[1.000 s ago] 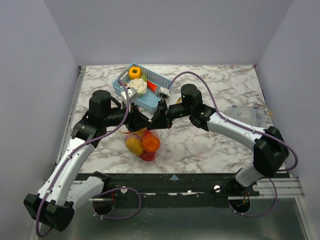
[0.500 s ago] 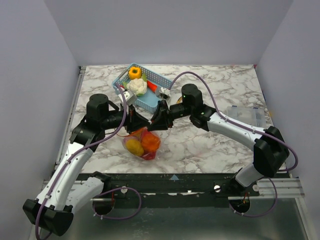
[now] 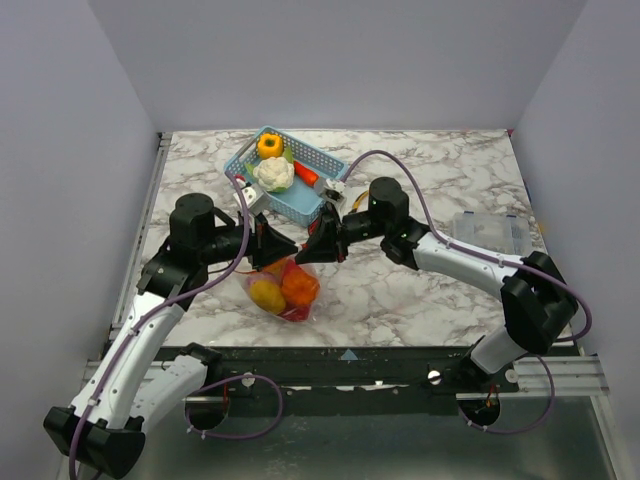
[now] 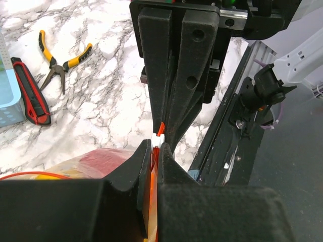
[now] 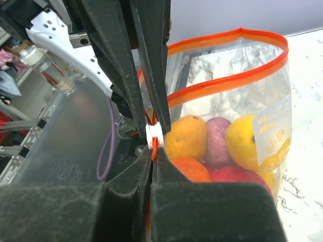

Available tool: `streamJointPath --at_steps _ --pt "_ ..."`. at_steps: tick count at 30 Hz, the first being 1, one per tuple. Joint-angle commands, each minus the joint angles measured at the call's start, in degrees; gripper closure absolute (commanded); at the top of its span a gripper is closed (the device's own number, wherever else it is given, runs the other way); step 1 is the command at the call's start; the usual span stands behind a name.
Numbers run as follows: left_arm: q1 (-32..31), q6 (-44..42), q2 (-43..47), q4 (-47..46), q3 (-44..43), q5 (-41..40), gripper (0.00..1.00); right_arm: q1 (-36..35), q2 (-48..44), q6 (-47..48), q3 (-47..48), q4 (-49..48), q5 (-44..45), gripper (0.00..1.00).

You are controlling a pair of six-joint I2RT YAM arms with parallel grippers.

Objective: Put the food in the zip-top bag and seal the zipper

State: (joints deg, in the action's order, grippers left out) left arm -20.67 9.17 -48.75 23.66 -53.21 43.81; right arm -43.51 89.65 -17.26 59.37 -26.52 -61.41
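Observation:
The zip-top bag (image 3: 283,292) hangs just above the marble, near the front, with orange (image 5: 184,138), purple (image 5: 217,142), yellow (image 5: 246,141) and red (image 5: 237,176) food inside. Its mouth gapes, and the red-orange zipper (image 5: 229,68) curves round as an open loop. My left gripper (image 4: 157,151) is shut on the zipper strip, right behind a small white slider (image 4: 157,142). My right gripper (image 5: 153,159) is shut on the same strip from the other side, tip to tip with the left. In the top view the left gripper (image 3: 285,246) and right gripper (image 3: 312,250) meet above the bag.
A blue basket (image 3: 300,203) at the back holds a yellow pepper (image 3: 268,145) and a cauliflower (image 3: 273,173). A clear lidded box (image 3: 490,230) lies at the right. Yellow-handled pliers (image 4: 60,64) and a red utility knife (image 4: 30,91) lie on the marble beside the basket.
The left gripper has closed on the zipper strip. The right gripper opened briefly and shut again. Both arms and the bag's top edge have shifted slightly toward the front.

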Motion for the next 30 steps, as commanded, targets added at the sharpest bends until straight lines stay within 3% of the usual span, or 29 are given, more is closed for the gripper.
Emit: streamJointPath --at_steps 1,4,9,11,26,30 --pt "0.1 0.4 0.7 -0.9 -0.2 -0.5 1.0 -0.4 1.2 -4.7 -0.8 -6.7 -1.5 1.0" --pt "0.1 0.2 -0.1 0.6 -1.4 0.1 1.0 -0.4 0.8 -4.8 -1.2 -6.2 0.4 1.0" --pt "0.1 -0.4 -1.2 1.7 -2.4 1.2 0.69 -0.4 0.5 -5.0 -1.0 -6.0 0.4 1.0" --pt "0.1 -0.4 -1.1 1.4 -2.4 1.1 0.66 -0.4 0.1 -4.7 -1.1 -6.0 0.4 1.0" --pt "0.0 0.3 -1.9 -0.4 -2.4 3.5 0.63 -0.4 -0.7 -1.5 -0.4 -1.6 1.7 1.0" --pt "-0.1 0.4 -2.6 -0.5 -2.7 3.9 0.71 -0.4 -0.7 -1.6 -0.4 -1.6 1.9 1.0"
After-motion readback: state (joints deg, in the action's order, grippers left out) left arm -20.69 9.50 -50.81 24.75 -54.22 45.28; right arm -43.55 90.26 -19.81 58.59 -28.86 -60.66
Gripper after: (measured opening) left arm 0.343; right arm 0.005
